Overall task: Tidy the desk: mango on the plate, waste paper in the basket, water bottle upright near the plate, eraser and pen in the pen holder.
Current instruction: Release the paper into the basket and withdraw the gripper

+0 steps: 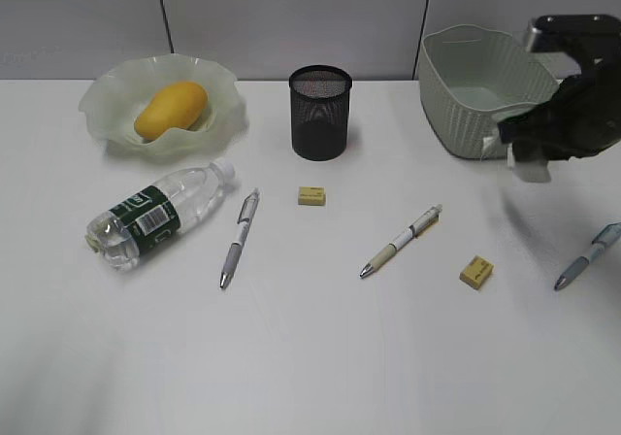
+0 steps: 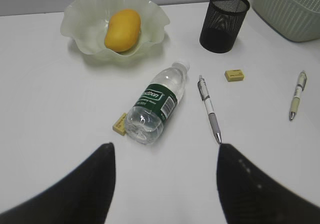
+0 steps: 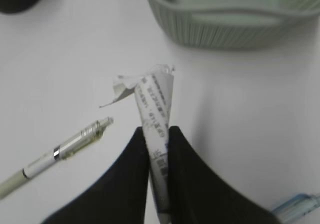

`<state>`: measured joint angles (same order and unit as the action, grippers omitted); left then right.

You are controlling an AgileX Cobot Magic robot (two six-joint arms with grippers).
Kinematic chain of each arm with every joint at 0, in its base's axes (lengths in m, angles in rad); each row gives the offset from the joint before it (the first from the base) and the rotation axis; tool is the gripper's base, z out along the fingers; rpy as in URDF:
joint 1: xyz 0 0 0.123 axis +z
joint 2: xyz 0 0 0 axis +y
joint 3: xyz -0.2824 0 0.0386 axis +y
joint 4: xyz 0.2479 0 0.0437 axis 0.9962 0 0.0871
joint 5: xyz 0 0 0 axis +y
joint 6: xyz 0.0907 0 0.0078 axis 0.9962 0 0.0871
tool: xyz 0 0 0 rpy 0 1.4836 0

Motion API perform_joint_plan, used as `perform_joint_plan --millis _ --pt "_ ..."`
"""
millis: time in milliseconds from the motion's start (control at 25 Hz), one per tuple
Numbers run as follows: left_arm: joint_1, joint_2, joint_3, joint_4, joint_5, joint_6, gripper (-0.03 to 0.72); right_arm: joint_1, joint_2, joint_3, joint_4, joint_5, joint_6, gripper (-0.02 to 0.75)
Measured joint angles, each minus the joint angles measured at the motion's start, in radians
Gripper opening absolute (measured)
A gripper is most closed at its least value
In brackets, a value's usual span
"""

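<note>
Right wrist view: right pincer (image 3: pixel 159 139) is clamping the waste paper (image 3: pixel 156 101), a printed strip whose long axis is running straight out from the tips toward the basket (image 3: pixel 225 31), lying just ahead and slightly right. Right arm is clearly the nearer one; the next move looks like a short carry over the rim. Left pincer (image 2: pixel 165 156) is hanging with jaws apart and empty short of the lying water bottle (image 2: pixel 155 104). Count on the desk (image 1: pixel 310 357): one mango (image 1: pixel 171 110) in one plate (image 1: pixel 107 100), one pen holder (image 1: pixel 320 112), three pens, three erasers.
</note>
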<state>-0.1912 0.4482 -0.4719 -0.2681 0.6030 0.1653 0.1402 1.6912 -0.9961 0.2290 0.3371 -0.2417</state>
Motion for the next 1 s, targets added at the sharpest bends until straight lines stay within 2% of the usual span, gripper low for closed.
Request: perform_joint_plan --millis 160,360,840,920,1000 --pt "0.000 0.000 0.000 0.000 0.000 0.000 0.481 0.000 -0.068 -0.011 0.001 -0.090 0.001 0.097" --pt "0.000 0.000 0.000 0.000 0.000 0.000 0.481 0.000 -0.049 -0.111 0.001 -0.134 0.002 0.099" --pt "0.000 0.000 0.000 0.000 0.000 0.000 0.481 -0.003 0.264 -0.435 0.002 -0.178 0.002 0.115" --pt "0.000 0.000 0.000 0.000 0.000 0.000 0.481 -0.005 0.318 -0.473 0.002 -0.179 0.002 0.136" --pt "0.000 0.000 0.000 0.000 0.000 0.000 0.481 -0.007 0.365 -0.504 0.002 -0.181 0.002 0.197"
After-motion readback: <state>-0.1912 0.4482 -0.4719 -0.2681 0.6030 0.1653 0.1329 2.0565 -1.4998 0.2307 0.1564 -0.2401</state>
